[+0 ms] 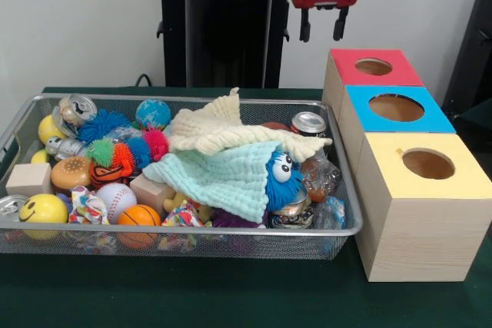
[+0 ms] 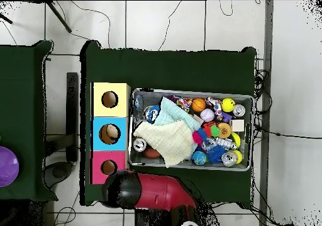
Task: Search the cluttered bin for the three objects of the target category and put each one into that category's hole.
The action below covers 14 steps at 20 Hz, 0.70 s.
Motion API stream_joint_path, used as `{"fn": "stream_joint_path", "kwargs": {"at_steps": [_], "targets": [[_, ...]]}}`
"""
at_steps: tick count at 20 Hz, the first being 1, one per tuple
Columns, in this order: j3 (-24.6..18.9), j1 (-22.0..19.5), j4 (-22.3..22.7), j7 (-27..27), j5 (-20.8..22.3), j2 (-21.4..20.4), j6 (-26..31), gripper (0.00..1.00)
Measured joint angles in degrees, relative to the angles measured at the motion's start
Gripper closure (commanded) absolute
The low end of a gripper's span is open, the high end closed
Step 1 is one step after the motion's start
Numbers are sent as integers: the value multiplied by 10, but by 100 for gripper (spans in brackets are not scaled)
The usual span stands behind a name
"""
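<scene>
**Operator:** How far along am I?

**Observer:** By the look of it, you've barely started. The bin (image 1: 350, 224) is packed full: balls, soda cans, spiky toys, wooden blocks. A cream cloth (image 1: 231, 128) and a pale green cloth (image 1: 223, 178) are draped over the middle, and a blue fuzzy toy with big eyes (image 1: 280, 178) peeks out from under the green one.

**Operator:** Which category am I after?

**Observer:** You can't tell from here; nothing marks it. Likely candidates sit in plain sight, such as the baseball (image 1: 115, 196), the small basketball (image 1: 138, 217) and the can (image 1: 309, 123) at the far right corner.

**Operator:** And the holes?

**Observer:** Three boxes stand in a row just beside the bin: red-topped box (image 1: 400, 74), blue-topped box (image 1: 434, 117), yellow-topped box (image 1: 461, 182). From overhead, something pale seems to lie inside the blue one (image 2: 111, 133), so one drop may be done. The other two holes look dark.

**Operator:** The gripper?

**Observer:** Your gripper (image 1: 321, 26) hangs high behind the boxes, its two fingers spread apart with nothing between them, well clear of the bin. I'd judge the cloths will need shifting to search underneath.
</scene>
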State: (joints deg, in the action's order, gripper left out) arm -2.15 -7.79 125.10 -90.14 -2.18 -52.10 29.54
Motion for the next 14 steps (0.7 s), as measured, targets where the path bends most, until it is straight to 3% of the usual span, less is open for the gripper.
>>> {"fn": "stream_joint_path", "kwargs": {"at_steps": [14], "targets": [[0, -1, -38, 0, 0, 43, 6, 0]]}}
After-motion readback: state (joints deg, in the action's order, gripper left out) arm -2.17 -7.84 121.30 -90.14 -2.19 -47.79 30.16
